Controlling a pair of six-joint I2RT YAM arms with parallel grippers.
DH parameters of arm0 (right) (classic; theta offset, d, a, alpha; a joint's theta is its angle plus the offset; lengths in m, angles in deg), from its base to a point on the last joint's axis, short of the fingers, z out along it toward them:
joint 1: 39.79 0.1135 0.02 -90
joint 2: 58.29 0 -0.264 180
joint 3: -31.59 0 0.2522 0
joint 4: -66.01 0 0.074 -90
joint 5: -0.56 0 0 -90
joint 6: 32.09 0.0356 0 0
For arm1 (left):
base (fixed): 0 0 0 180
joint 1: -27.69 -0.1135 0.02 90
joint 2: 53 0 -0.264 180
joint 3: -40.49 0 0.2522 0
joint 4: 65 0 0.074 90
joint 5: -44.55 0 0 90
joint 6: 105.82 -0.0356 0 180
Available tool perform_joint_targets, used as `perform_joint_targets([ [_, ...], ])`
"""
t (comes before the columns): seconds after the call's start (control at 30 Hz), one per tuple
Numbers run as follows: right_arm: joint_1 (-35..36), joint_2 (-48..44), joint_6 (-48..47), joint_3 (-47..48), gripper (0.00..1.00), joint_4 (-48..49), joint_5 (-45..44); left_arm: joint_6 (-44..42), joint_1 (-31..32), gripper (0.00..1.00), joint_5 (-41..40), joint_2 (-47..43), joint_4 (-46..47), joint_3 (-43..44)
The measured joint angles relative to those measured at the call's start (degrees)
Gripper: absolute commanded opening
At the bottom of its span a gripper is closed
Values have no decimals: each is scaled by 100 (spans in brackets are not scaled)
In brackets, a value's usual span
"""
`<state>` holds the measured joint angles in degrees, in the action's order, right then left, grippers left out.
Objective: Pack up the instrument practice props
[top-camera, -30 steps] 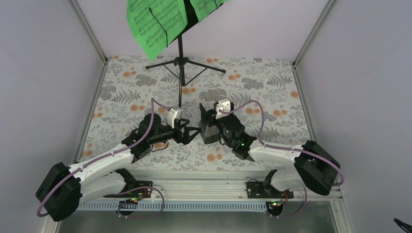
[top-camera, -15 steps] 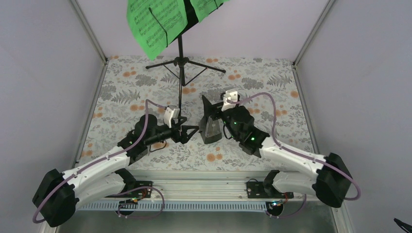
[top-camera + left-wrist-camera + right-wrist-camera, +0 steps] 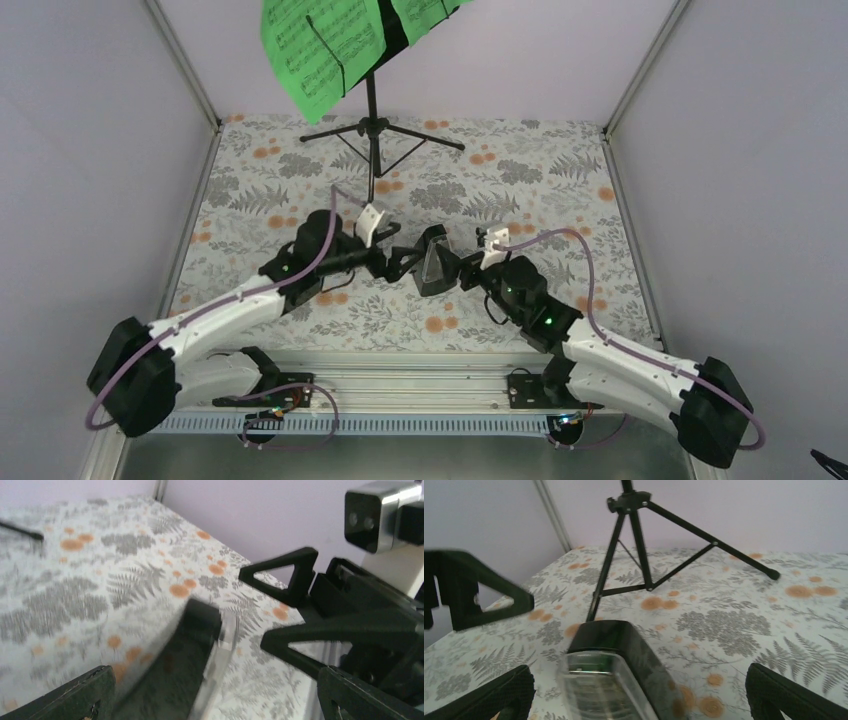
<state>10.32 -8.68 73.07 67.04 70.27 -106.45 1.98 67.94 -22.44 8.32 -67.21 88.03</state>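
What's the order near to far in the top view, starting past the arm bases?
metronome → music stand tripod → green music sheets

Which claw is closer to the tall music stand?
Left. The left claw is just in front of the music stand; the right claw is farther, past the metronome.

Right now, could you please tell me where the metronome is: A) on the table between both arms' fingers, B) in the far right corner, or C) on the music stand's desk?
A: the metronome sits on the table, flanked by the left arm's fingers and the right arm's fingers.
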Motion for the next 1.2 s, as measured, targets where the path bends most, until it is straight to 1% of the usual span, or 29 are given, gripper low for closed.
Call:
perform_joint_targets([
  [0.13, -328, -326, 186, -83, 100, -212, 103, -678, -7, 100, 127, 713, -61, 850],
  [0.27, -704, -817, 354, -306, 100, -269, 369, -1204, -13, 100, 428, 1154, -122, 1353],
  [0.4, -931, -1073, 481, -544, 100, -321, 603, -1659, -13, 100, 612, 1639, -369, 1792],
  [0.63, -1062, -1143, 511, -612, 100, -417, 769, -2221, -28, 100, 584, 2127, -761, 2090],
  [0.73, -1108, -1145, 511, -612, 100, -422, 791, -2343, -28, 98, 680, 2358, -826, 2146],
  [0.77, -1126, -1150, 514, -612, 100, -424, 802, -2380, -28, 95, 726, 2422, -868, 2162],
  [0.8, -1130, -1158, 514, -612, 100, -433, 800, -2411, -28, 90, 763, 2474, -890, 2173],
  [0.87, -1143, -1198, 529, -616, 100, -444, 802, -2487, -28, 74, 813, 2544, -927, 2173],
  [0.93, -1167, -1248, 551, -636, 100, -439, 796, -2531, -28, 65, 833, 2568, -981, 2173],
  [1.07, -1207, -1360, 601, -715, 100, -442, 791, -2638, -22, 54, 852, 2562, -994, 2173],
  [1.2, -1235, -1432, 636, -761, 100, -481, 787, -2697, -17, 46, 776, 2518, -979, 2144],
])
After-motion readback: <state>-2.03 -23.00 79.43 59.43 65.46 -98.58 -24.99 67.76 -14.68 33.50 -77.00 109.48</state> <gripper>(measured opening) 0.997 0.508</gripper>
